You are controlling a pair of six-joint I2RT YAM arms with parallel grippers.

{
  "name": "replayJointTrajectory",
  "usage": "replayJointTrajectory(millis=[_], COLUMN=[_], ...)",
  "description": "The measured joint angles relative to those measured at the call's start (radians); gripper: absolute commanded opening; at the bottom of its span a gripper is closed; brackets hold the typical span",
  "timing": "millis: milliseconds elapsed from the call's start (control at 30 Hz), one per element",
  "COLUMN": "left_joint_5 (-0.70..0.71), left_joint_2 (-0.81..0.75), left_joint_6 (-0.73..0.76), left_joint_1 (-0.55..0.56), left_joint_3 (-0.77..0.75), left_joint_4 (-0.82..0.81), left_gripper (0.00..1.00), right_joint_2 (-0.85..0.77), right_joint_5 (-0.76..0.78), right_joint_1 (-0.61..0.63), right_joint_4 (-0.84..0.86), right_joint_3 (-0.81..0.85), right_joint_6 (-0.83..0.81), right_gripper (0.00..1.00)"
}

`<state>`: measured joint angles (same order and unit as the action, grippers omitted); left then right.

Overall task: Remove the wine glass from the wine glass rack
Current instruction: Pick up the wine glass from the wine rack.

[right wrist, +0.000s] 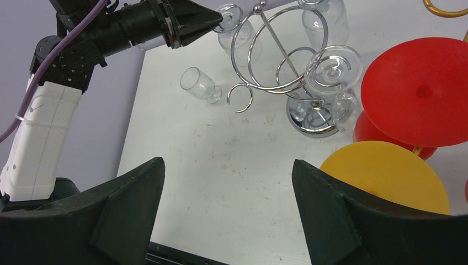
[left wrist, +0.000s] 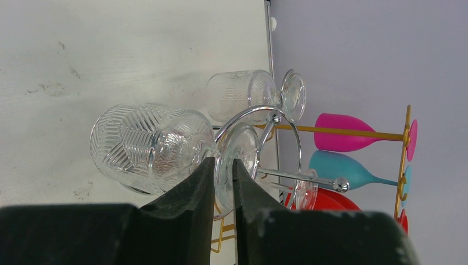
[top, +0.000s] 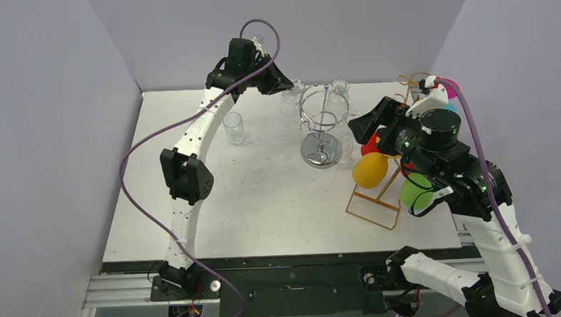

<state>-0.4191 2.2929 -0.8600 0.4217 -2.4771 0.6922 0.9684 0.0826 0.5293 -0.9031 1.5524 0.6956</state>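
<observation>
Jaws of the left gripper (left wrist: 223,163) were pinched on the stem of a clear, cut-pattern wine glass (left wrist: 149,146), right beside its foot. The glass hung bowl-down at the far left ring of the chrome wine glass rack (top: 319,151); whether its foot touched the ring could not be told. The right gripper (right wrist: 227,165) hovered over the table (top: 265,202) with jaws spread wide and empty, beside a gold stand (top: 372,206) of coloured glasses. A small clear glass (top: 233,128) stood apart, left of the rack.
</observation>
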Motion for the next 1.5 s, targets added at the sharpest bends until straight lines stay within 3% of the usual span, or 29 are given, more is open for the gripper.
replayJointTrajectory(millis=[400,733,1500], left_joint_5=[-0.011,-0.028,-0.03], left_joint_2=[-0.001,-0.026,-0.05], left_joint_6=[0.007,0.007,0.044], left_joint_1=[-0.004,-0.007,0.008], left_joint_3=[0.006,0.052,0.094], left_joint_4=[0.001,-0.008,-0.016], left_gripper=[0.0,0.16,0.27], right_joint_2=[0.0,0.0,0.008], right_joint_5=[0.0,0.0,-0.002], right_joint_1=[0.0,0.0,-0.005], right_joint_4=[0.012,0.013,0.016], right_joint_3=[-0.016,-0.019,-0.023], right_joint_6=[0.0,0.0,-0.001], right_gripper=[0.8,0.8,0.8])
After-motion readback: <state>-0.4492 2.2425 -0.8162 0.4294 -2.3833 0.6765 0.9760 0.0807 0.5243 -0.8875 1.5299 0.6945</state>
